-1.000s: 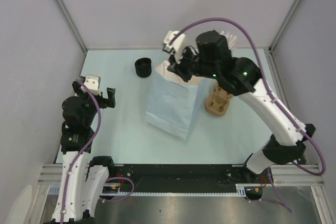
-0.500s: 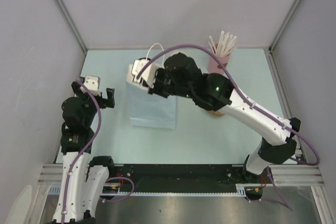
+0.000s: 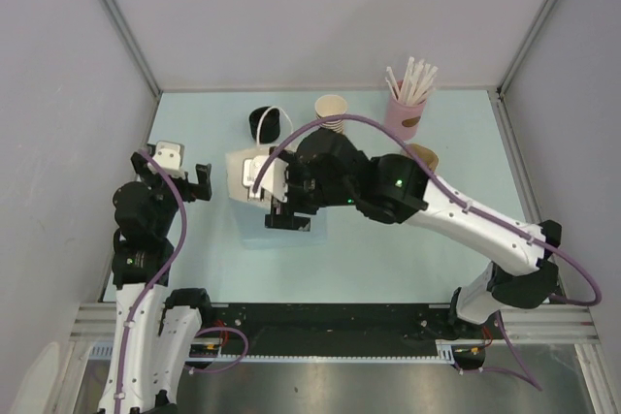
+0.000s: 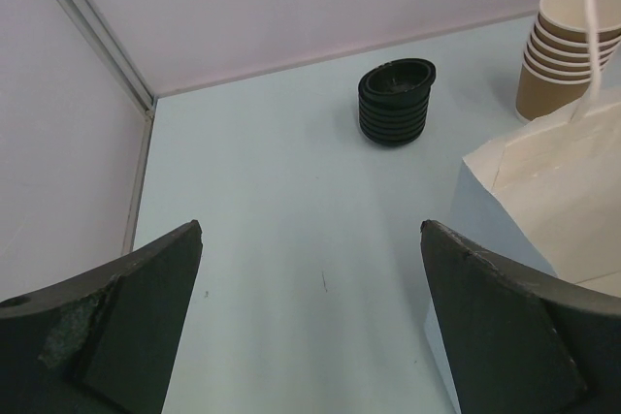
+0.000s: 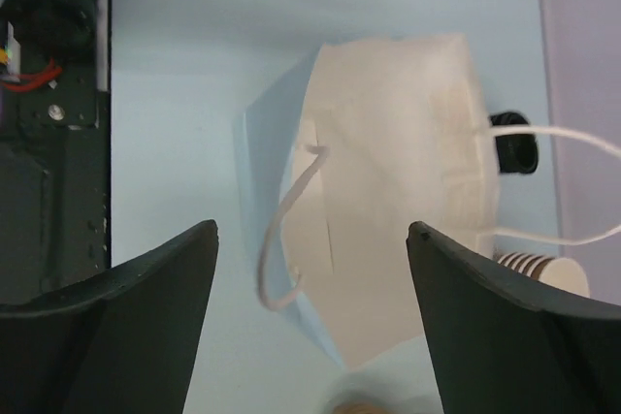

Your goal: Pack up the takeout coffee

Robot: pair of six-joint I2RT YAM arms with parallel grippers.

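Both fingers of the right gripper (image 5: 310, 239) stand wide apart, holding nothing, directly above the mouth of the white paper bag (image 5: 388, 162). The left gripper (image 4: 310, 235) is likewise spread and empty, off to the bag's left. Beyond the bag sit a stack of black lids (image 4: 396, 102) and a stack of lidless brown cups (image 4: 571, 50). Farther right stands the pink cup of white sticks (image 3: 406, 109). A brown cardboard cup carrier lies half hidden beside the right arm, outside the bag.
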